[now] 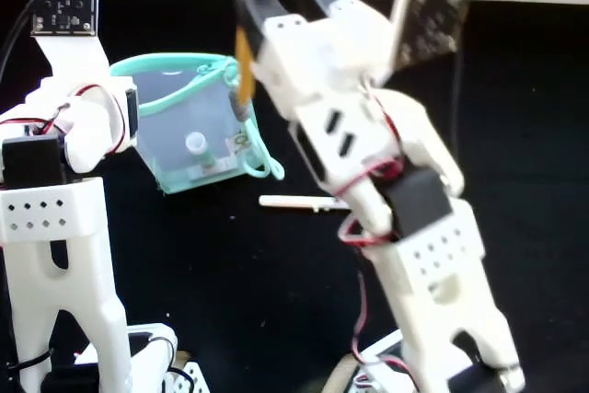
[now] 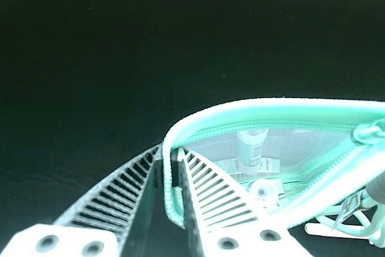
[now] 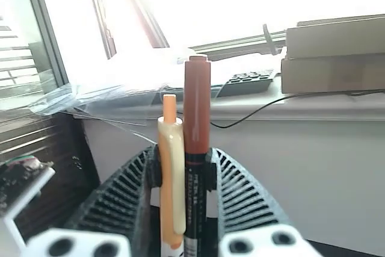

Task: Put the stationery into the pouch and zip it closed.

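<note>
The left arm (image 1: 55, 218) stands at the near left, elbow bent, wrist turned right. The left gripper (image 2: 170, 162) is clamped on the pouch (image 2: 271, 108) rim, one finger each side. The right arm (image 1: 414, 227) rises from the near right, leaning left and far. The right gripper (image 3: 182, 170) is raised high, pinching two pens (image 3: 196, 106).

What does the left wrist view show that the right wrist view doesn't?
Left wrist: the left tool clamped on the open green pouch at its rim, a tube inside it, and a white stick on the black table. Right wrist: the right tool holding a cream pen and a brown marker side by side, with a window and boxes behind. Shared: a ribbed tool shut on its load, a different arm's in each.
</note>
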Controlling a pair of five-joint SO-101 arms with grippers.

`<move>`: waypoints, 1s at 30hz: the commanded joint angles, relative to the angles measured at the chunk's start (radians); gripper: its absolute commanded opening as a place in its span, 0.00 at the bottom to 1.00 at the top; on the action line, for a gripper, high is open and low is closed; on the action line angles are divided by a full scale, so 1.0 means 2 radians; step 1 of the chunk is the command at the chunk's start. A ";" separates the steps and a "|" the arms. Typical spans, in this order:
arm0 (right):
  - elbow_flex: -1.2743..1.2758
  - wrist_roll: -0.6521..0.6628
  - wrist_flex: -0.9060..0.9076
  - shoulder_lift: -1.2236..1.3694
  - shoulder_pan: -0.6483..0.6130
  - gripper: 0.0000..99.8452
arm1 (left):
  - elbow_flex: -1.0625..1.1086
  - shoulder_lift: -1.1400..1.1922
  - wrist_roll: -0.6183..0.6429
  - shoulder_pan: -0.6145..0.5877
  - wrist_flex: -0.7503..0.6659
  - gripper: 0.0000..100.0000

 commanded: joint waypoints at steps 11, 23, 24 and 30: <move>-0.236 -0.006 -0.014 0.223 -0.064 0.01 | 0.007 0.016 0.000 0.024 -0.001 0.01; -0.094 -0.006 -0.019 0.201 -0.072 0.01 | 0.007 0.016 0.000 0.022 -0.002 0.01; -0.069 -0.006 -0.026 0.190 -0.072 0.01 | 0.007 0.016 0.000 0.021 -0.002 0.01; 0.105 -0.004 -0.087 0.117 -0.096 0.01 | 0.007 0.016 0.000 -0.003 -0.002 0.01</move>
